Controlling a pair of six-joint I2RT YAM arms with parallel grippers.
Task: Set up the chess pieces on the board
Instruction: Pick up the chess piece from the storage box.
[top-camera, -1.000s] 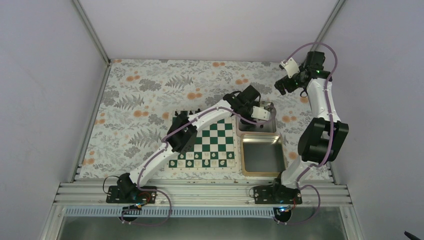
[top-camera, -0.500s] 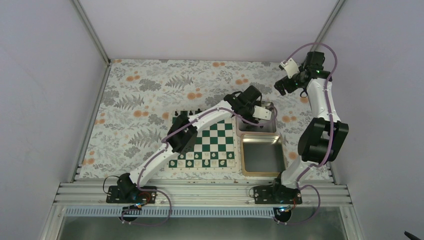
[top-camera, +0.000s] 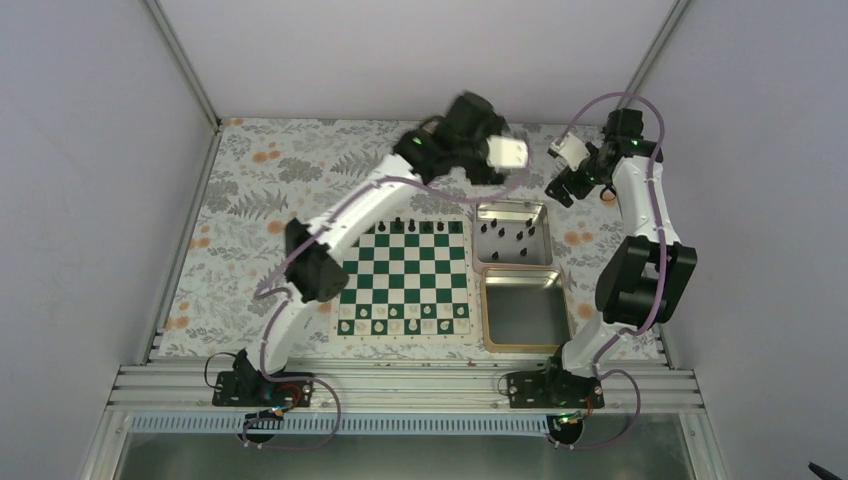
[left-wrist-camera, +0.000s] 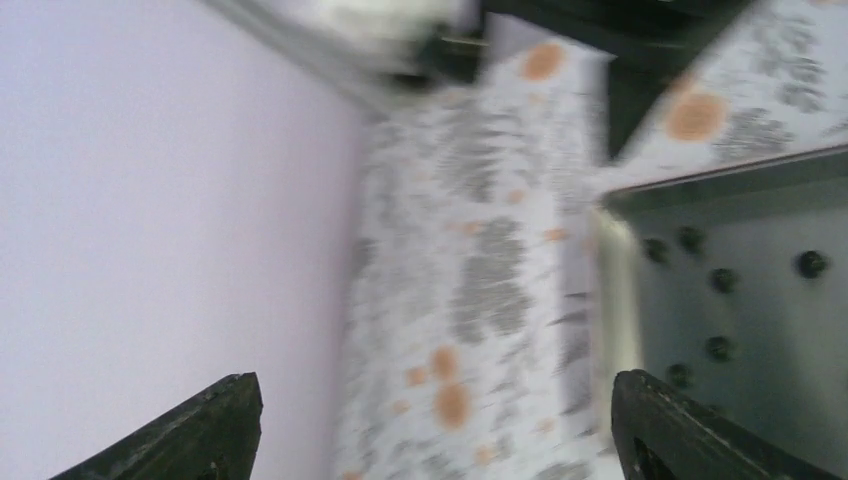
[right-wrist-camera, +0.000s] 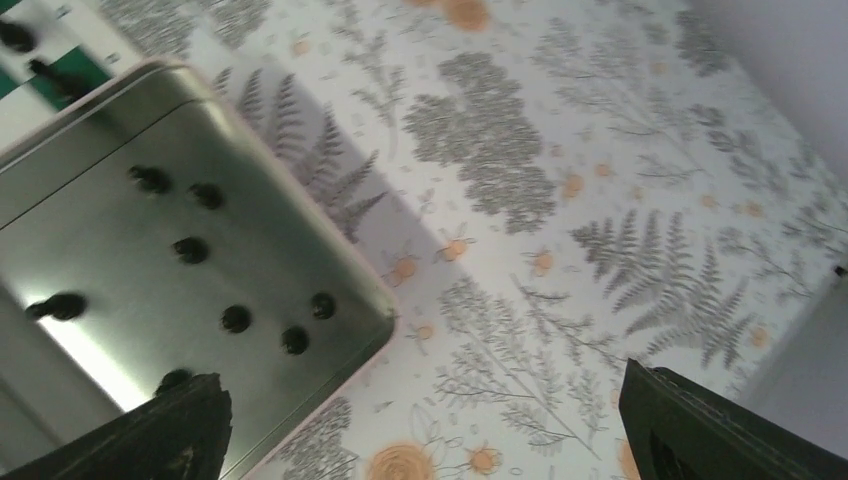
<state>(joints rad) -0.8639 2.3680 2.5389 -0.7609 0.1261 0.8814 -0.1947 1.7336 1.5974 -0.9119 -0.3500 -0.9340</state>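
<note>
Top external view: the left claw hangs high over the far side of the flowered bench, blurred. The right claw hovers just to its right, the two apart. In the left wrist view, its dark fingers stand spread wide with only bench cloth between them. The right claw is likewise spread, pinching nothing.

Below both claws, toward the arm bases, sits a silver tin. Loose black chess pieces are scattered on its floor. From the left claw this tin shows off to one side, beyond one finger. From the right claw it lies beside the other finger, partly under it.

Left of that tin, well below the left claw, lies the board. A few black pieces stand along its far row and white pieces along its near rows. A second tin sits nearer the bases, touching the first.
</note>
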